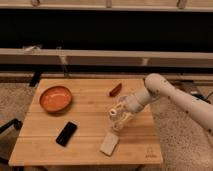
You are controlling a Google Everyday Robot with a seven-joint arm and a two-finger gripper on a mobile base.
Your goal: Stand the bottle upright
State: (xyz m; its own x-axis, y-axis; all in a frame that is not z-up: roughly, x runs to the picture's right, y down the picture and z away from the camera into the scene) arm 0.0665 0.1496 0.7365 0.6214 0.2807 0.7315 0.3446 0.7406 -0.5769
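- Bottle (pixel 114 118) on the worktop (pixel 45 145), right of centre, against the jaws, on their side facing the bowl (pixel 55 98).
- Long axis looks nearly upright, slightly tilted.
- Whether jaws clasp it: cannot tell.

White rounded arm (pixel 172 98), pale claw (pixel 120 115) at its tip

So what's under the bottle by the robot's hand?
Only the wooden table shows beneath the bottle. The gripper, at the table's right side, is right against the bottle and covers part of it, so whether it rests on the wood is hidden.
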